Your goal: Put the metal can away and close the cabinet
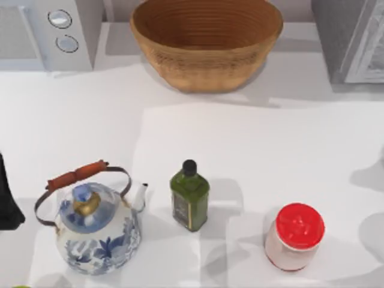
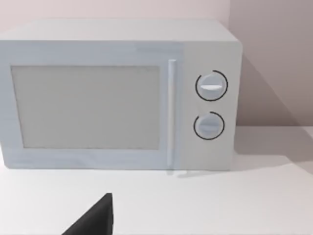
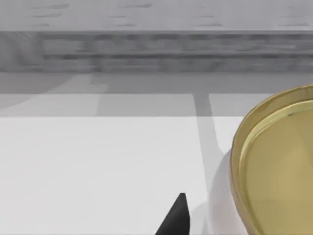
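The can (image 3: pixel 276 161), its gold top showing, stands just beside the right gripper's dark fingertip (image 3: pixel 175 218); I cannot tell whether that gripper is released or clenched. The cabinet (image 3: pixel 156 51) lies beyond. The left arm (image 1: pixel 7 201) sits parked at the table's left edge, facing the microwave (image 2: pixel 117 95).
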`<control>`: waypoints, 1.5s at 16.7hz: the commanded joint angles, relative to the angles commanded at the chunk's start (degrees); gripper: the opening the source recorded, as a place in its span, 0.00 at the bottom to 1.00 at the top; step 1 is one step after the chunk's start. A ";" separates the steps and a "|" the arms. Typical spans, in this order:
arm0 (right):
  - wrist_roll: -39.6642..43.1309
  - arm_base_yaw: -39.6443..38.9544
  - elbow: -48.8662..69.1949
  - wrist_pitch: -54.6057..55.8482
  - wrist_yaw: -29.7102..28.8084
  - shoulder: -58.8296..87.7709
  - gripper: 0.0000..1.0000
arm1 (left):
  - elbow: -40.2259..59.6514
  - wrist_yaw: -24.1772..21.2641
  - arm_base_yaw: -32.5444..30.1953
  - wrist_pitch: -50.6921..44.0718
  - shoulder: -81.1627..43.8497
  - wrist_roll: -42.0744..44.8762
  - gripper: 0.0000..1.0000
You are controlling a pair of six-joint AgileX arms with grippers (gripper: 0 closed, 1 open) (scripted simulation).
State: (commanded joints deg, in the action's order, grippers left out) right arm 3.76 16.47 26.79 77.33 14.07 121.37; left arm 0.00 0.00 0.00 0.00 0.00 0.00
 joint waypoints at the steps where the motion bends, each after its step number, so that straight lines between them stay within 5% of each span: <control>1: 0.00 0.00 0.00 0.00 0.00 0.00 0.25 | 0.00 0.00 0.00 0.00 0.00 0.00 1.00; 5: 0.00 0.00 0.00 0.00 0.00 0.00 0.00 | 0.00 0.00 0.00 0.00 0.00 0.00 1.00; 16: 0.70 0.74 1.25 -1.99 0.59 -2.16 0.00 | 0.00 0.00 0.00 0.00 0.00 0.00 1.00; 25: 1.70 0.82 7.92 -35.52 2.49 -29.97 0.00 | 0.00 0.00 0.00 0.00 0.00 0.00 1.00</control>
State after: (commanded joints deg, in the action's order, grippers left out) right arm 5.46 17.29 34.71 41.80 16.56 91.41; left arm 0.00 0.00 0.00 0.00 0.00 0.00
